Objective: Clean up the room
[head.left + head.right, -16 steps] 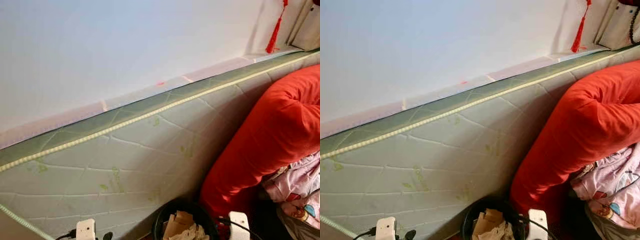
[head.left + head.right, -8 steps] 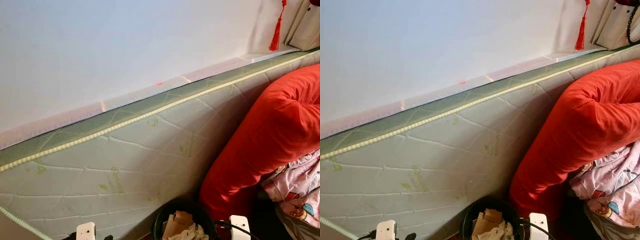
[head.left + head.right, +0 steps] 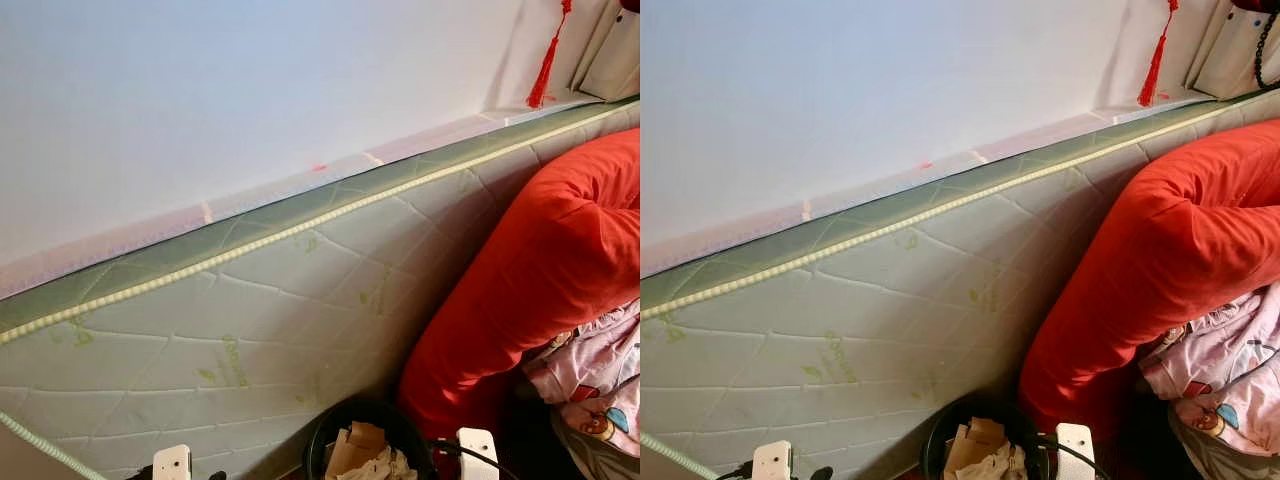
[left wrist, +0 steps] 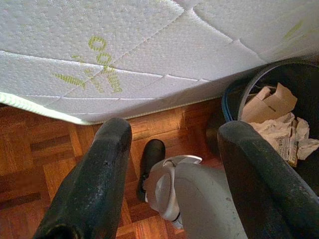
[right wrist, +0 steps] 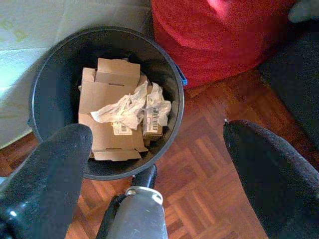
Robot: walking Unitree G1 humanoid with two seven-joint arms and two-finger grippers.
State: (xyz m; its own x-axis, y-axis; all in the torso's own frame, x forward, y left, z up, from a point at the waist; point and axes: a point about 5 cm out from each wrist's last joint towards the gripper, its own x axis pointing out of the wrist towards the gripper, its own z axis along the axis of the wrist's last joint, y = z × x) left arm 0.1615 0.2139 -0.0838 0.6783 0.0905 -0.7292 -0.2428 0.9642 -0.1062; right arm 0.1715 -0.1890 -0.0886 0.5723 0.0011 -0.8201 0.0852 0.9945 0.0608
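One black bin (image 5: 172, 94) stands on the parquet floor (image 5: 209, 169) near the robot, against one quilted mattress (image 3: 260, 300), holding cardboard boxes (image 5: 107, 99) and crumpled paper (image 5: 127, 109). One red duvet (image 3: 540, 270) lies to its right. The left gripper (image 4: 169, 164) and right gripper (image 5: 154, 164) hang with fingers spread, empty.

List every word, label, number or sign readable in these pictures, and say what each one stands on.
Nothing can be read for certain.
Mattress: green printed marks with leaf shapes, perhaps letters, not legible as a word.
Crumpled paper in the bin: white stickers with barcodes, their print too small to read.
Cardboard boxes: a small label, blurred.
Pink cloth: cartoon pictures, no legible words.
Red tassel on the wall: no writing.
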